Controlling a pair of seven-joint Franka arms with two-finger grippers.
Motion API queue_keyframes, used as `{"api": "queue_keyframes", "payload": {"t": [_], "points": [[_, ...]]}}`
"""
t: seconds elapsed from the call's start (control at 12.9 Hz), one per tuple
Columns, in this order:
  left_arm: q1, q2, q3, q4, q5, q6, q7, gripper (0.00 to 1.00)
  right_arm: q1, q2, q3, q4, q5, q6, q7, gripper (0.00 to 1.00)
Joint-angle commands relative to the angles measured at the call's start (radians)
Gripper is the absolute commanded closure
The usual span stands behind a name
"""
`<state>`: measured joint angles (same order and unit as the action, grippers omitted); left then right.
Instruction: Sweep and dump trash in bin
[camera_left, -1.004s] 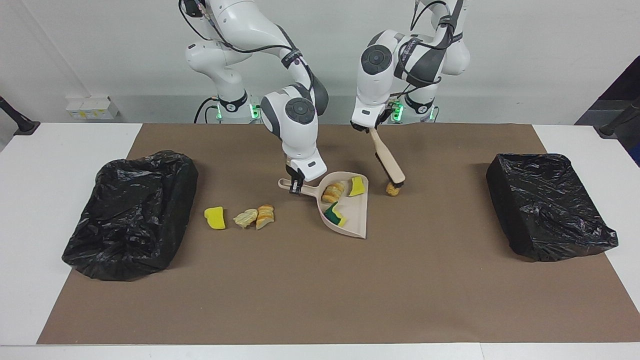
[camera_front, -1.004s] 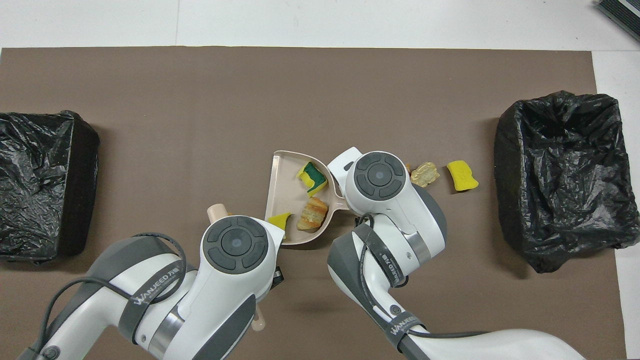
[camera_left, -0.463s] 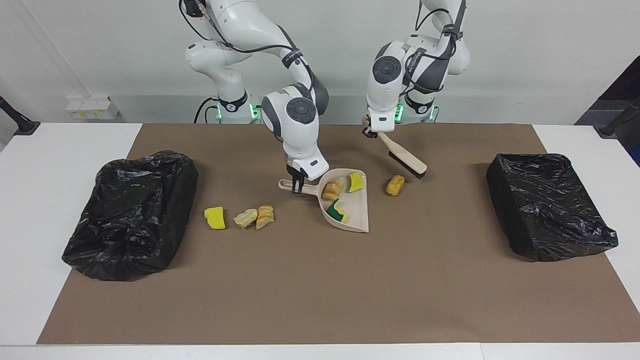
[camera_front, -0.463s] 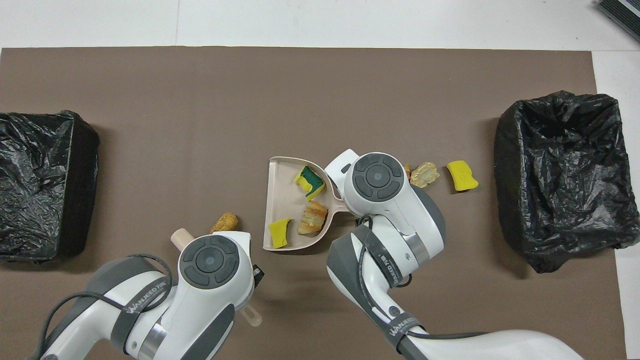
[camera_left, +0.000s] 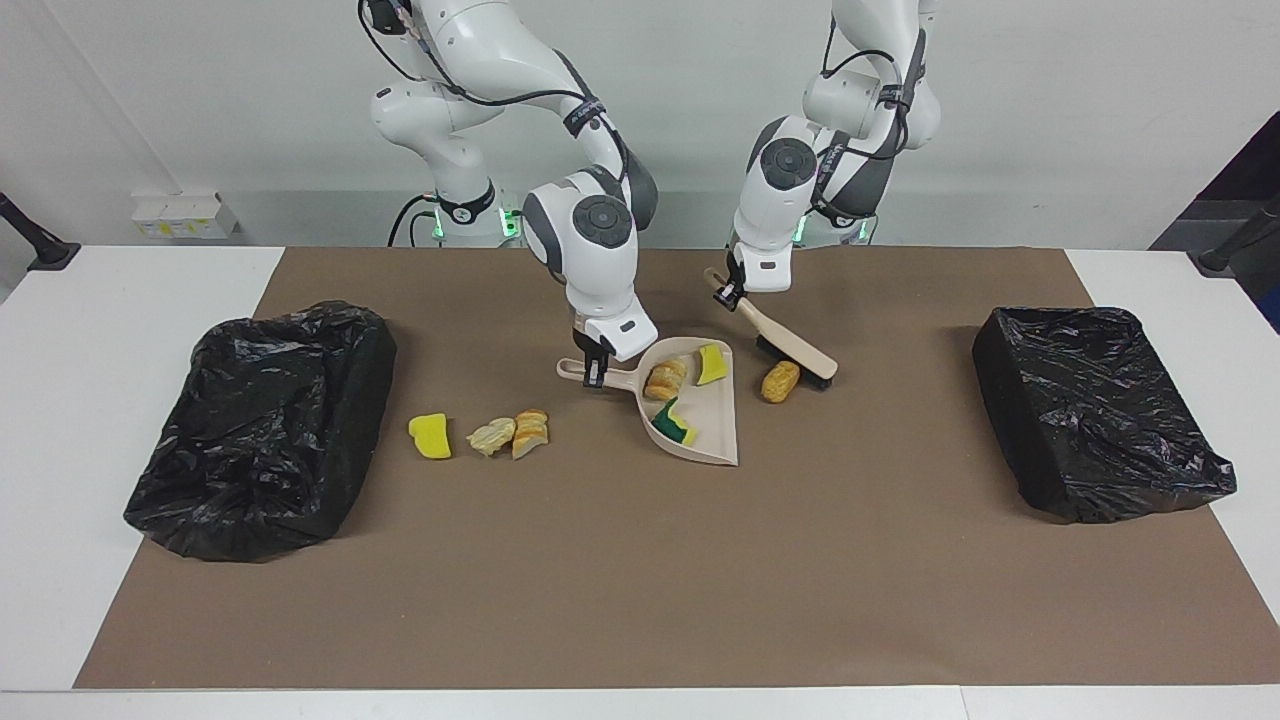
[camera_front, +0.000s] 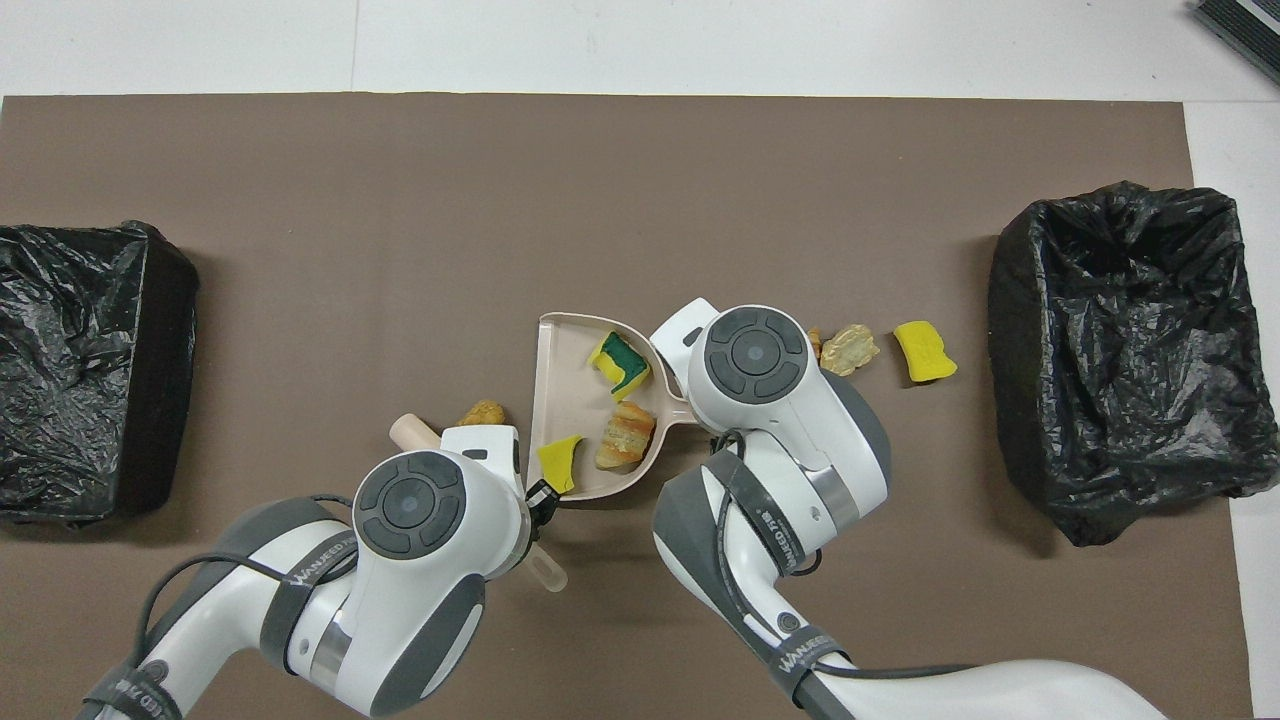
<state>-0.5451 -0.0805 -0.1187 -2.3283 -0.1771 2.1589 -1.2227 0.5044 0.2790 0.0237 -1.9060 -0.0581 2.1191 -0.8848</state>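
Observation:
My right gripper (camera_left: 596, 371) is shut on the handle of the beige dustpan (camera_left: 716, 438), which lies flat on the mat. In the pan lie a bread-like chunk (camera_left: 665, 380), a yellow sponge piece (camera_left: 712, 365) and a green-backed sponge (camera_left: 672, 424). The left gripper (camera_left: 737, 291) is shut on the handle of the beige brush (camera_left: 795, 349), whose bristles rest against a tan chunk (camera_left: 780, 381) just off the pan's open edge. More trash lies toward the right arm's end: a yellow sponge (camera_left: 430, 437) and two bread-like chunks (camera_left: 492, 436) (camera_left: 530, 433).
A black-lined bin (camera_left: 265, 425) stands at the right arm's end of the brown mat (camera_left: 640, 580), close to the loose trash. A second black-lined bin (camera_left: 1095, 410) stands at the left arm's end.
The left arm lowered the brush against the tan chunk. The chunk shifted slightly toward the pan, which turned a little.

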Motion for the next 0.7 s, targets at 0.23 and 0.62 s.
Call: {"api": "queue_keyframes", "payload": {"t": [0.23, 0.62], "points": [[-0.078, 0.007, 0.001, 0.032, -0.035, 0.024, 0.522, 1.00, -0.006, -0.020, 0.005, -0.021, -0.011, -0.002, 0.041, 1.00], [-0.082, 0.024, 0.004, 0.113, -0.021, -0.031, 0.628, 1.00, -0.006, -0.020, 0.005, -0.021, -0.011, -0.002, 0.058, 1.00]]}}
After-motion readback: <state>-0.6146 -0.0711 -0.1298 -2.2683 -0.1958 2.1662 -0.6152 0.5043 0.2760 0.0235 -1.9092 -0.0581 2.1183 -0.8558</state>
